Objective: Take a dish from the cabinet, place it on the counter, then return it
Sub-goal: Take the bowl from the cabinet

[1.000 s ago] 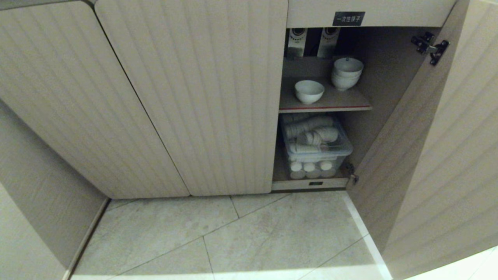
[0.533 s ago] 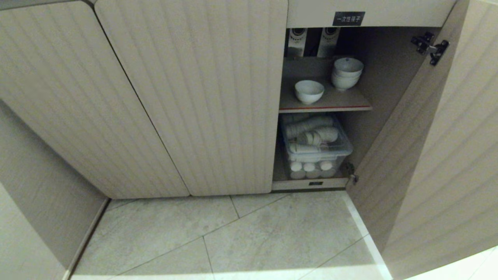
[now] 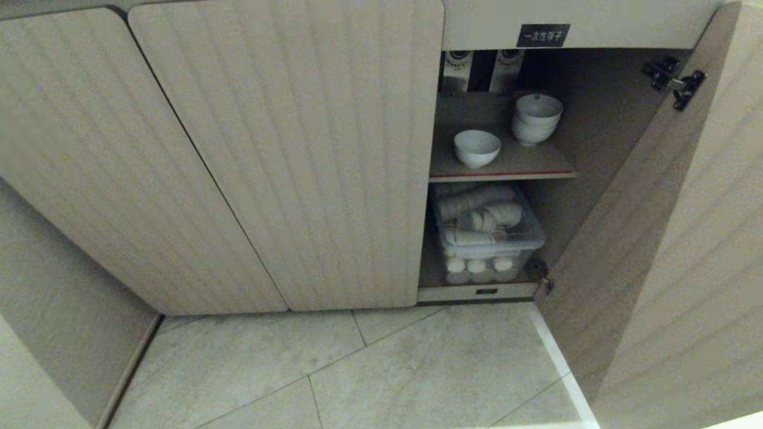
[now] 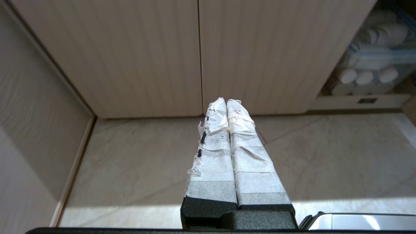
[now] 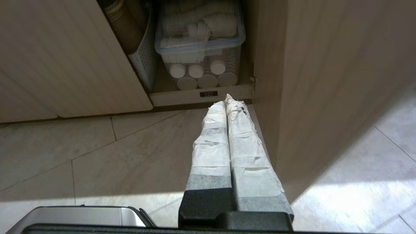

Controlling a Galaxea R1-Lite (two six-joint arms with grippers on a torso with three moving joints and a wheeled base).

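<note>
A small white bowl, the dish (image 3: 477, 148), stands alone on the brown red-edged shelf (image 3: 536, 167) inside the open cabinet (image 3: 286, 155). Behind it to the right is a stack of similar white bowls (image 3: 536, 119). A black label with white characters (image 3: 543, 35) sits above the opening. Neither arm shows in the head view. My left gripper (image 4: 226, 103) is shut and empty, low over the floor before the closed ribbed doors. My right gripper (image 5: 228, 101) is shut and empty too, near the foot of the open compartment. The counter is out of view.
The right-hand door (image 3: 673, 256) stands swung open, with hinges (image 3: 676, 80) at its top. Below the shelf a clear lidded bin (image 3: 489, 235) holds white cups and lids; a white perforated basket (image 5: 143, 61) stands beside it. Grey floor tiles (image 3: 381, 369) lie in front.
The whole head view has shifted slightly, with the cabinet now sitting lower and a bit to the right in the picture; the camera moved. The bowls on the shelf have kept their places.
</note>
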